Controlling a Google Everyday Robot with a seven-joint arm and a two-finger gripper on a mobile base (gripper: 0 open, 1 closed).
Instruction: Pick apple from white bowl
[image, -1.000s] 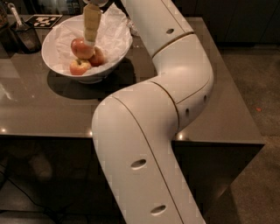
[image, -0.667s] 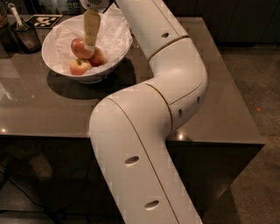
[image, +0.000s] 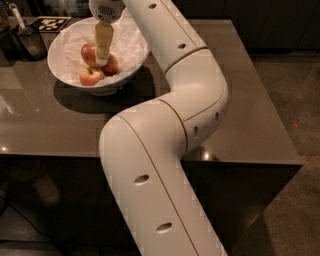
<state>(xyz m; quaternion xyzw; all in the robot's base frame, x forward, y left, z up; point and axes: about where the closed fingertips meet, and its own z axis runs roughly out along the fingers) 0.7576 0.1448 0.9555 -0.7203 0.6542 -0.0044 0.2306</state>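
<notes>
In the white bowl, near the desk's far left corner, the hand has come down a little, and the wrist has swung in over it. It points down among three apples, just beside the big red apple, which isn't lifted. Open or closed, I cannot tell. A dark holder crowds the left, so straight up looks clearest.

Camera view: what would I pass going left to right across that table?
Dark utensil holder → white bowl, left rim → apple → gripper, down inside the bowl right beside the apple → arm's elbow. The two smaller apples overlap these, so I leave them out.
</notes>
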